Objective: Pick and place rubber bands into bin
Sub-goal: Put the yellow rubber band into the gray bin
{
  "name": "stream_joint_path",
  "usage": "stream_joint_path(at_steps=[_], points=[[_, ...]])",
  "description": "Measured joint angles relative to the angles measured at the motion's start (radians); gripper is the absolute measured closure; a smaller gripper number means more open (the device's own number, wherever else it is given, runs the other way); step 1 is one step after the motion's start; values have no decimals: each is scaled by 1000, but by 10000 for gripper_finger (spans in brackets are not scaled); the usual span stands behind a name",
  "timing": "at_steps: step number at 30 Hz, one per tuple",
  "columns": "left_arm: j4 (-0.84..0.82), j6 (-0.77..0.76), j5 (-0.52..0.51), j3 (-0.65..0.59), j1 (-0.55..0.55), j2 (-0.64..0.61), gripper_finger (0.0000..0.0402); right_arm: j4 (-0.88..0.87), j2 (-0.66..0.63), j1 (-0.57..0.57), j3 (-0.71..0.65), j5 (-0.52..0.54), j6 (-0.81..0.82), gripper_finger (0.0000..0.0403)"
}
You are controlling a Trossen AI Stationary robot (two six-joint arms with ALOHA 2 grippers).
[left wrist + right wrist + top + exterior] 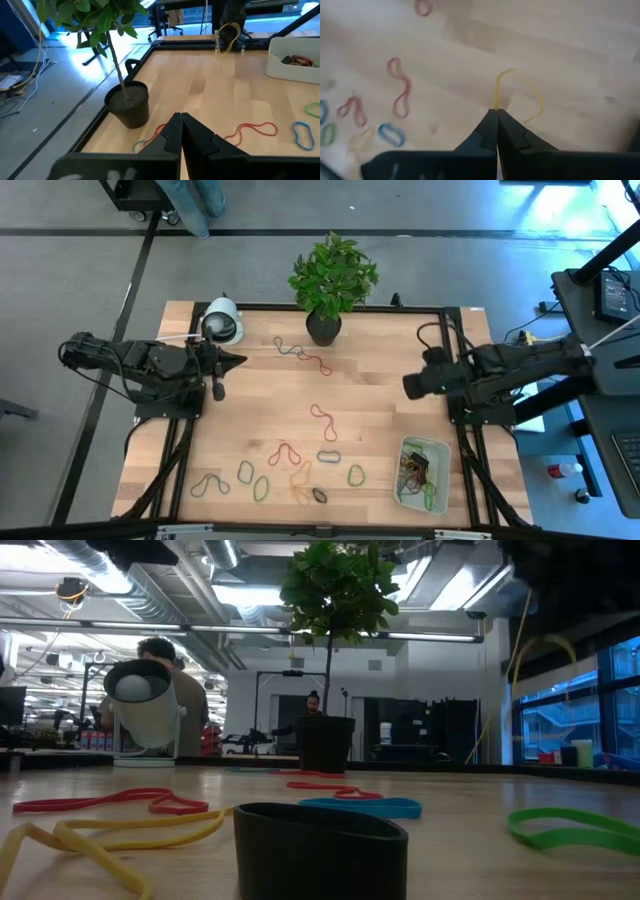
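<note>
Many rubber bands lie scattered on the wooden table, among them a red one (323, 420), a green one (356, 475) and a yellow one (300, 476). The white bin (441, 448) stands near the table's front right corner with several bands inside. My right gripper (496, 111), shut on a yellow rubber band (536, 98), hovers above the table's right side (408, 385), behind the bin. My left gripper (180, 117) is shut with nothing in it, raised at the table's left side (240, 361). My right gripper pinches one end of the yellow band's loop (495, 104) between its two fingertips. The fingers slant downward. The rest of the loop (545, 645) hangs free of the fingers, lifted clear of the table.
A dark plant pot (323, 327) stands at the table's far edge, with a white round device (222, 320) at the far left. A black band (320, 850) lies close to the low camera. A person (160, 690) stands in the room beyond the table.
</note>
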Motion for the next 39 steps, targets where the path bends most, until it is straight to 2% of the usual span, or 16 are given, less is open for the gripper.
stream_joint_path(at_steps=[5,12,16,21,25,31,34,39], points=[[0,-20,12,0,18,33,399,-74,73,211,158,32,86,403],[0,-56,39,0,23,68,400,-236,258,474,382,18,238,403],[0,-106,59,0,23,69,400,-247,343,603,415,-32,352,403],[0,-139,87,0,23,69,399,-226,434,736,366,-56,532,403],[0,-140,90,0,23,74,400,-148,495,792,314,-63,626,403],[-1,-139,85,0,23,81,399,9,583,784,225,-63,625,403],[0,-139,83,0,23,84,400,53,627,775,188,-97,627,401],[0,-139,83,0,23,90,399,160,678,776,158,-115,630,382]])
